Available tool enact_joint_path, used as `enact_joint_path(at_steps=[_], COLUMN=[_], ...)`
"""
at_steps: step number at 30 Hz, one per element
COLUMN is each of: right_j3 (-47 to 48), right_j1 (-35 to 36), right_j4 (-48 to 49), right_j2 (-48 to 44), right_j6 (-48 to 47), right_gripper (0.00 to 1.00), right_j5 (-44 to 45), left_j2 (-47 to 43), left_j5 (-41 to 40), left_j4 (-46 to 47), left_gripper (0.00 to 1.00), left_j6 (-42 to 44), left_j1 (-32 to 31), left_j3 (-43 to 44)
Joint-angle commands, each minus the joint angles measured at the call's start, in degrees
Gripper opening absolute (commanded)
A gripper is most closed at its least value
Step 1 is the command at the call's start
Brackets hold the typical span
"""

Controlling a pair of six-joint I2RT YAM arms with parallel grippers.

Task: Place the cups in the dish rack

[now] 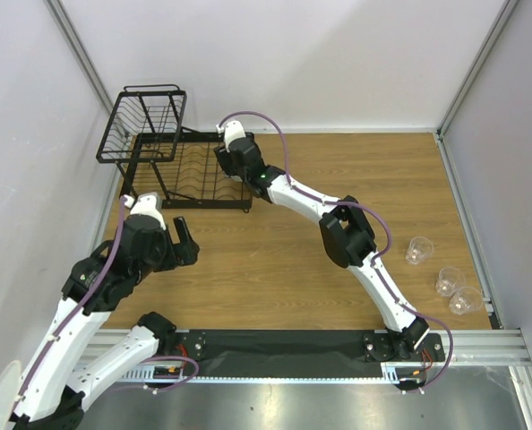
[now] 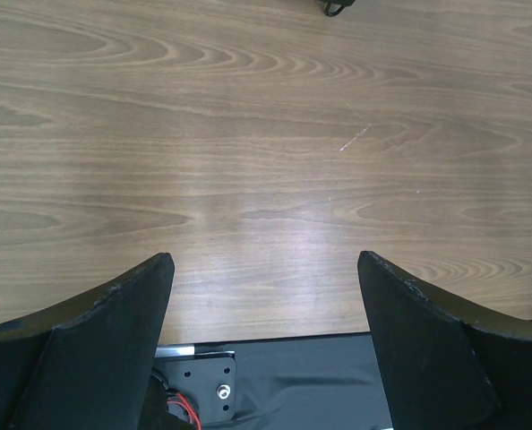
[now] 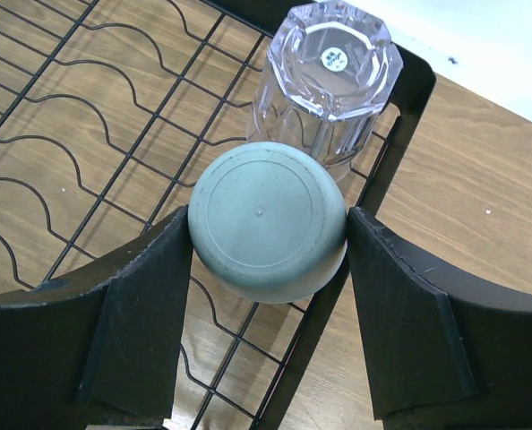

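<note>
The pale mint-green tumbler (image 3: 266, 219) stands upside down on the wire floor of the dish rack's low tray (image 3: 87, 107), at its right edge. My right gripper (image 3: 269, 235) has a finger touching each side of it. A clear glass cup (image 3: 330, 81) stands upside down just beyond it in the tray. In the top view the right gripper (image 1: 227, 159) is over the black dish rack (image 1: 190, 179) and hides both cups. Three more clear cups (image 1: 418, 249) (image 1: 448, 280) (image 1: 466, 300) sit at the table's right side. My left gripper (image 1: 184, 235) is open and empty above bare wood (image 2: 266, 269).
The rack's raised wire basket (image 1: 142, 121) stands at the far left by the wall. The rack's black frame bar (image 3: 387, 152) runs next to the tumbler. A black mat (image 1: 284, 345) lies along the near table edge between the arm bases. Walls enclose the table on three sides.
</note>
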Motion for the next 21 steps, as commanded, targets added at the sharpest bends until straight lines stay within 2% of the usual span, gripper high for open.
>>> enact_joint_path(at_steps=[1,6,9,10,13,16,21], right_j3=[2.35,2.34,2.52,2.43,1.99,2.17,3.48], right_j1=[-0.45,-0.89,-0.89,-0.89,-1.07,-1.51,-1.86], right_j4=[3.50,2.80,2.01,1.83,1.57,1.21,-3.43], right_j2=[0.21,0.39,0.30,0.13,-0.58,-1.19,-3.73], right_j6=[1.57,2.72,2.81,2.81,2.81,3.16,5.87], right_gripper=[0.15,0.38,0.57,0.69,0.90,1.00,1.00], right_j5=[0.90,0.03,-0.15,-0.24,-0.50,-1.38,-3.05], left_j2=[1.18,2.33,2.59,2.68,2.94,2.94,3.47], left_j5=[-0.18,0.09,0.35,0.44,0.44,0.70,1.58], left_j4=[2.11,2.55,2.64,2.55,2.47,2.55,2.90], left_gripper=[0.89,0.90,0.90,0.90,0.90,0.90,0.90], left_j6=[2.14,2.84,2.76,2.84,2.76,2.32,1.62], left_j1=[-0.13,-0.04,0.05,0.05,0.05,0.22,0.31], left_j3=[2.09,2.79,2.97,3.14,3.67,4.02,5.25])
